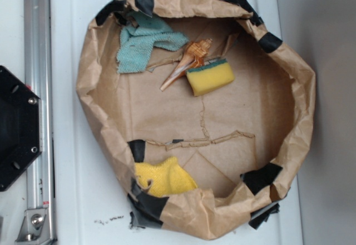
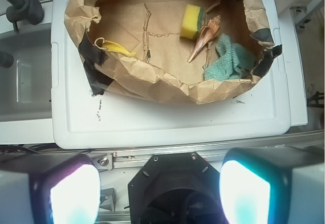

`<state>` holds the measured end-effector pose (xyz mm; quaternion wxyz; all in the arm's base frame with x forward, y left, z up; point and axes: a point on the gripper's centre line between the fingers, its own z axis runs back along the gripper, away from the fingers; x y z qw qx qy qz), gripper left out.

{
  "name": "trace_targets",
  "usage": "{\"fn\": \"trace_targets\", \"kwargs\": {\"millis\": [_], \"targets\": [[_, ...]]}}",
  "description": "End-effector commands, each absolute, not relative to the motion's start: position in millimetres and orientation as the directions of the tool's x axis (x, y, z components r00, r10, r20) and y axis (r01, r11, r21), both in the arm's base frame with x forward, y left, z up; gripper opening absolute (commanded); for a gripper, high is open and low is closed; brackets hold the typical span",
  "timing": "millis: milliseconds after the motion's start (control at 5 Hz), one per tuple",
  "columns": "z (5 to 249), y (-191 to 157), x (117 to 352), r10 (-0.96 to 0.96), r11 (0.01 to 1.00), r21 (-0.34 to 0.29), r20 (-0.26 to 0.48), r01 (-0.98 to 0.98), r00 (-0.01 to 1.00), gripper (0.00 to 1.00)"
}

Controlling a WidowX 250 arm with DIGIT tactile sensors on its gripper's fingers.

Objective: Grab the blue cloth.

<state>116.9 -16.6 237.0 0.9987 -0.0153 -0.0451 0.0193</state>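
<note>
Tool [image 2: 160, 193] spread wide, well back from blue cloth [image 1: 143, 46] beside seashell [image 1: 186, 61] and yellow sponge [image 1: 209, 77].

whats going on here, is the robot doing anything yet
Not yet. The gripper hangs well back from the paper bin, fingers spread apart and holding nothing. The blue cloth lies untouched against the bin wall, beside a shell and a sponge. A yellow cloth sits at the opposite side. The grab has not started.
</note>
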Motion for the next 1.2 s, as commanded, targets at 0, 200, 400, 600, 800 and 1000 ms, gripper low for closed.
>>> {"fn": "trace_targets", "kwargs": {"millis": [0,200,400,600,800,1000], "targets": [[237.0,-16.6,116.9,0.040,0.999,-0.032,0.089,-0.037,0.995,1.00],[218.9,-9.0,166.9,0.112,0.991,0.060,0.159,-0.123,0.981,1.00],[190.7,1.2,211.2,0.112,0.985,0.100,0.246,-0.141,0.963,1.00],[166.1,4.4,227.3,0.056,0.993,0.092,0.240,-0.080,0.969,1.00],[137.5,11.8,230.2,0.021,0.993,0.112,0.189,-0.042,0.982,1.00],[108.4,22.1,228.9,0.015,0.990,0.138,0.141,-0.035,0.990,1.00]]}}
